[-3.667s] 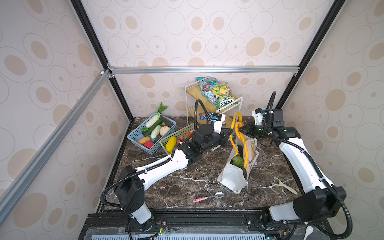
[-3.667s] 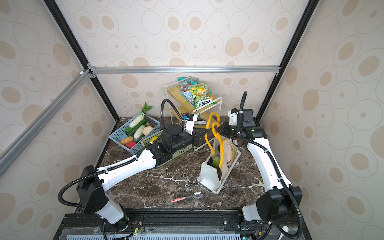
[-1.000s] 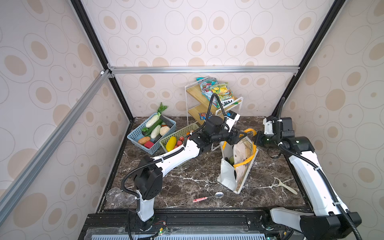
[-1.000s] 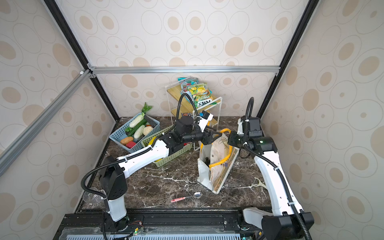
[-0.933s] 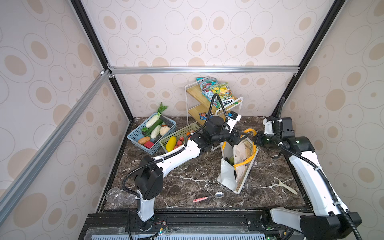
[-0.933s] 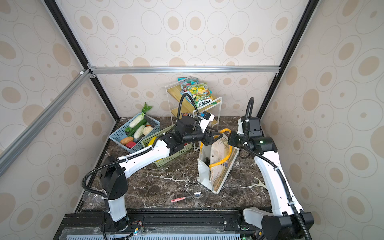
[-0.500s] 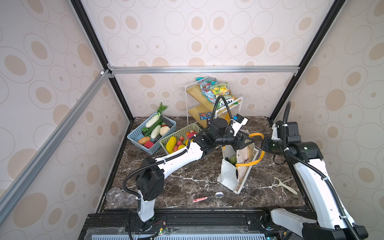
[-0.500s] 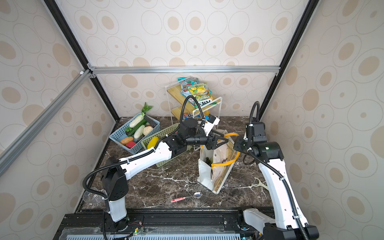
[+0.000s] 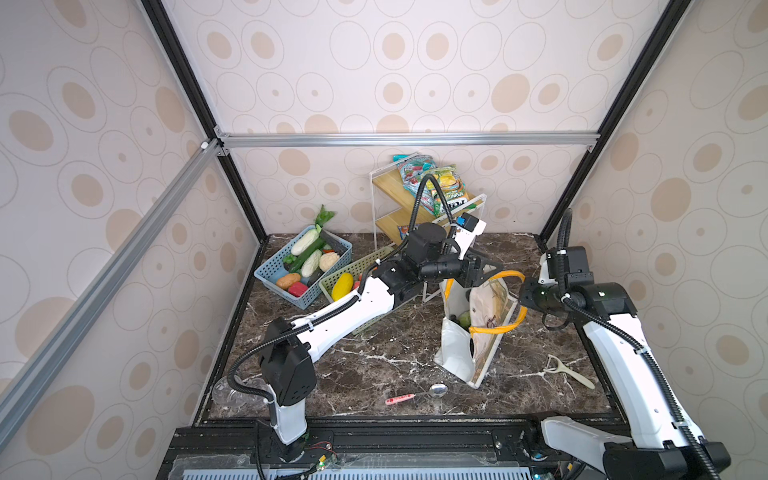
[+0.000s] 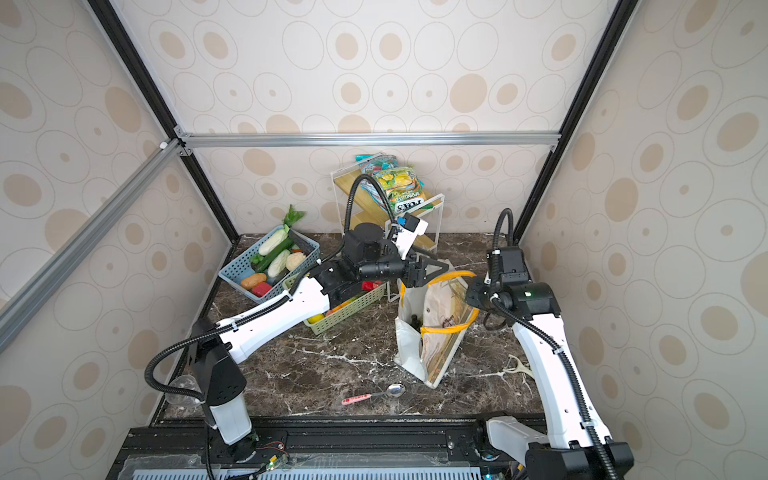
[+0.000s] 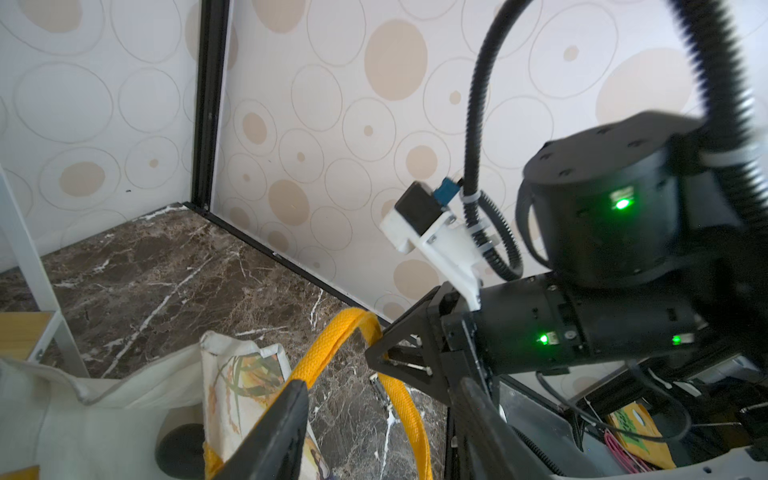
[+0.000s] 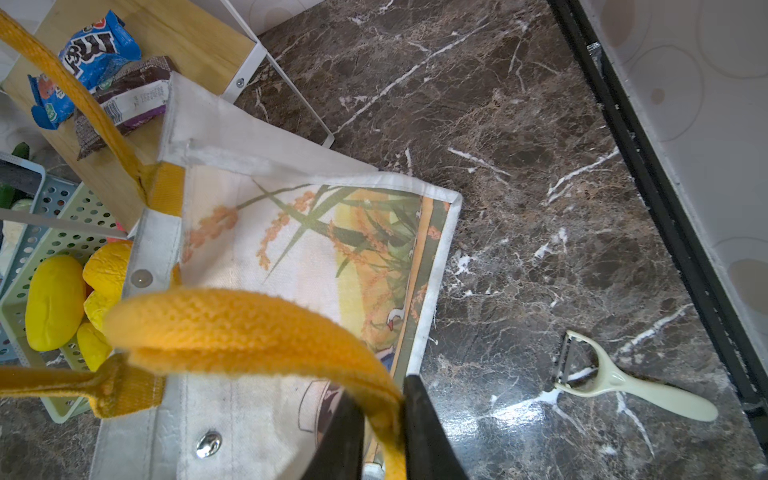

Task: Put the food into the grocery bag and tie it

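A dark marble table [image 9: 374, 365] sits inside walls [image 9: 415, 83] patterned with beige ovals. The bag [image 9: 457, 357] stands between the two end effectors, with a green food piece [image 9: 465, 320] inside. The right end effector [image 12: 382, 399] pinches a yellow handle [image 12: 232, 328] tight. The left end effector [image 9: 492, 272] gapes wide, a yellow strap [image 11: 332, 332] looping between its spread fingers. Beyond it, away from the bag, a blue basket [image 9: 266, 278] holds vegetables and a green basket [image 9: 328, 286] holds yellow fruit. A peeler [image 9: 569, 370] lies near the right end effector
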Robot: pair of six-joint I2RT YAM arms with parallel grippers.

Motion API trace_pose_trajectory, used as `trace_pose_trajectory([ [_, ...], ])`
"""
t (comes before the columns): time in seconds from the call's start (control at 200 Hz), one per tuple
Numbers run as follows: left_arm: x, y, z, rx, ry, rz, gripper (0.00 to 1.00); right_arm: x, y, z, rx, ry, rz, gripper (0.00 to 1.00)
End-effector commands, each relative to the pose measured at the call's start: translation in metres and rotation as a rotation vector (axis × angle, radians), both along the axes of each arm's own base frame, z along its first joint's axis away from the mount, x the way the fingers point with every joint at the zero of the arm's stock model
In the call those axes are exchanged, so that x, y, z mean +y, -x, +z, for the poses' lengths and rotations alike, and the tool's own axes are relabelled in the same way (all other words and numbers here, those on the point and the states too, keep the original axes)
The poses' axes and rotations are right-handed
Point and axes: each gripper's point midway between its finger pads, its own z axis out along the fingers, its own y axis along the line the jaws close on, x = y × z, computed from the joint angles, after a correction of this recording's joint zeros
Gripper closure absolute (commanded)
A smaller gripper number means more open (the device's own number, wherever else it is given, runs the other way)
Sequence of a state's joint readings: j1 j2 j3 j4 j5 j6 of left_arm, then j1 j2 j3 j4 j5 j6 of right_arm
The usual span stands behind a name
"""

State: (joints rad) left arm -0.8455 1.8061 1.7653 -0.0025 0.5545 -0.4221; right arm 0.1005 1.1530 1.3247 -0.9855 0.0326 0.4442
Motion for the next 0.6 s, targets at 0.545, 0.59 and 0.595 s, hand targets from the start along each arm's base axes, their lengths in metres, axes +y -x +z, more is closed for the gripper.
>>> trace_pose_trajectory([
  [0.545, 0.138, -0.087, -0.009, -0.020, -0.265, 0.640, 0.59, 0.011, -0.024, 0.030, -0.065, -0.034, 0.048, 0.80],
  [0.59, 0.136, -0.090, -0.019, -0.013, -0.290, 0.636, 0.63, 0.011, -0.024, 0.030, -0.066, -0.034, 0.048, 0.80],
  [0.595, 0.136, -0.090, -0.020, -0.013, -0.291, 0.636, 0.63, 0.011, -0.024, 0.031, -0.066, -0.035, 0.049, 0.80],
])
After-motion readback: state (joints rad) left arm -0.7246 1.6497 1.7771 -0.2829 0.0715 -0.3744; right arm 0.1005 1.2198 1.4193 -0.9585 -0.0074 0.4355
